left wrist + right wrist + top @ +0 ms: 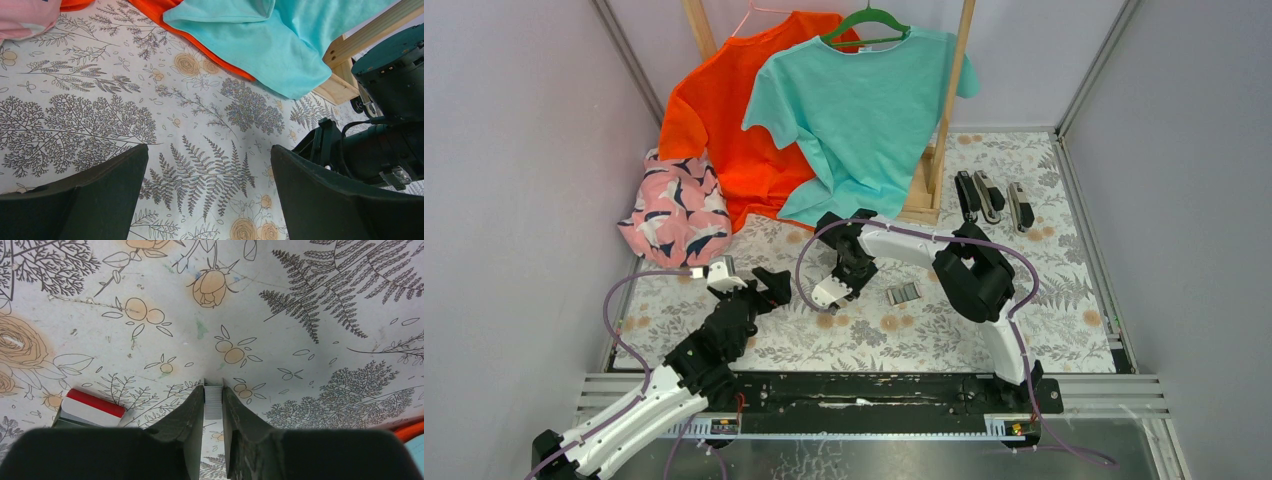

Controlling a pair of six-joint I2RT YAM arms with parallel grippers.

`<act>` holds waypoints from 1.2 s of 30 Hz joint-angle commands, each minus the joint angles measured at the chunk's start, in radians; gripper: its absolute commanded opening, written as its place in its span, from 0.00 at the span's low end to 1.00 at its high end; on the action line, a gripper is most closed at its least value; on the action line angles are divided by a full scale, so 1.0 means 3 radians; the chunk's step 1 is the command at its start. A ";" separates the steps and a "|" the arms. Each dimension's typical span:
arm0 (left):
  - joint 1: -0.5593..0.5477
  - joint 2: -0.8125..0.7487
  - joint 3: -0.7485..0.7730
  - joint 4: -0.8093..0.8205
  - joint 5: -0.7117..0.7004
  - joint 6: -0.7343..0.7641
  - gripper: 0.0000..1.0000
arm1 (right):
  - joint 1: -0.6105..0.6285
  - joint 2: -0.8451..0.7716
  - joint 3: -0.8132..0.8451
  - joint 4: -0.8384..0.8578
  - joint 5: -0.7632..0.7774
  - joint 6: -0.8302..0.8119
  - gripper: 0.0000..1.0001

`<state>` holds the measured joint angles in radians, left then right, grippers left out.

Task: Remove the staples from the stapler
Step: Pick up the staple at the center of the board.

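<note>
Now right hand [213, 391] clamps staples [213, 402] — red-white box [93, 409] beside, markings unreadable.

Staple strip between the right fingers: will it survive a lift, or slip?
The staple strip looks thin and tiny, so probably very light. Bare shiny metal between narrow fingers may slip or twist. Joined staples could snap if squeezed hard.

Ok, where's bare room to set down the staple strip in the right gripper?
Bare tablecloth right of the loose staples, in front of the staplers; another at front centre. Crowded: shirts at the back left, and mid-table around the left gripper and right gripper clamping the staple strip.
</note>
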<state>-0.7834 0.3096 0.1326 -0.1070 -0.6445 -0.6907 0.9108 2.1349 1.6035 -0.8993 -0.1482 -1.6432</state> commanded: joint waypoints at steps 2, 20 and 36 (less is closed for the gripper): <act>0.0029 -0.0030 -0.0021 0.0055 -0.0093 -0.0025 1.00 | 0.0027 0.0063 -0.0020 -0.0107 -0.0053 0.0029 0.22; 0.0030 -0.0084 -0.0076 0.0210 0.0196 0.0068 1.00 | -0.0112 -0.0982 -0.0613 0.0532 -0.0651 0.1272 0.12; 0.0024 0.1697 -0.0209 0.2388 0.1665 0.0044 0.99 | -0.0489 -0.2378 -0.1698 0.1145 -0.1282 0.3494 0.12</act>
<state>-0.7826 0.6636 0.0460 0.3157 -0.2821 -0.6834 0.8375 1.5177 1.1316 -0.6361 -0.4171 -0.8066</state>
